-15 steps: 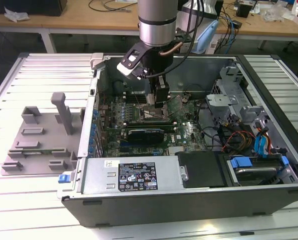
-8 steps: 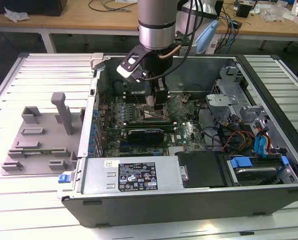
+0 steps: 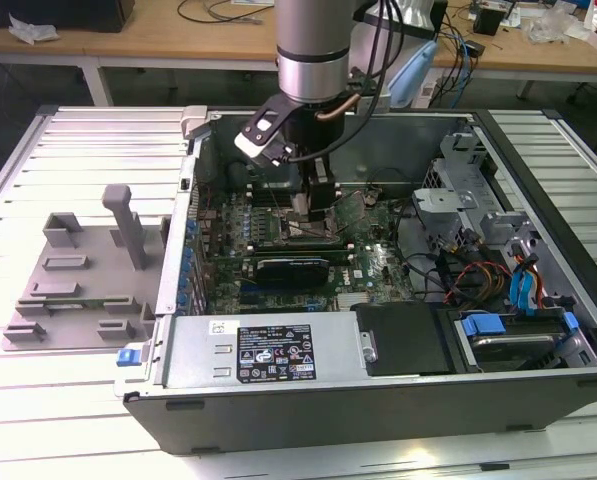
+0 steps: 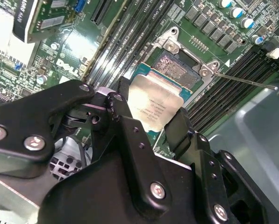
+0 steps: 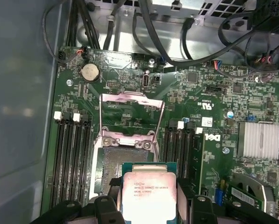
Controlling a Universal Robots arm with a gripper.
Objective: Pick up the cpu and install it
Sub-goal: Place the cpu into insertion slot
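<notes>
Gripper closed on the cpu: one finger on each of two opposite edges, jaws only as far apart as the chip is wide.

- Position: down inside the open computer case, over the motherboard. The cpu hangs at the near side of the socket. It overlaps the socket's nearer part and leaves the farther contact field bare in both wrist views.
- Done, as I judge it: pick-up complete, and the chip is carried to the socket. The grey fixture sits well apart from the socket, outside the case wall.
- Not done: the cpu is not seated. The load plate stands swung open on the socket's far side. The thin wire lever lies released beside the socket. Whether the chip's lower edge touches the socket frame, I cannot tell.
- Orientation: the silver lid faces up, away from the board, so the contact side faces the socket. The chip lies roughly flat to the board, perhaps slightly tipped in the second wrist view.
- Axis: the outline is near square, with no marked long axis. Its edges look squared up with the socket frame. The gripped edges run toward the load plate, and the printed lines run from finger to finger.
</notes>
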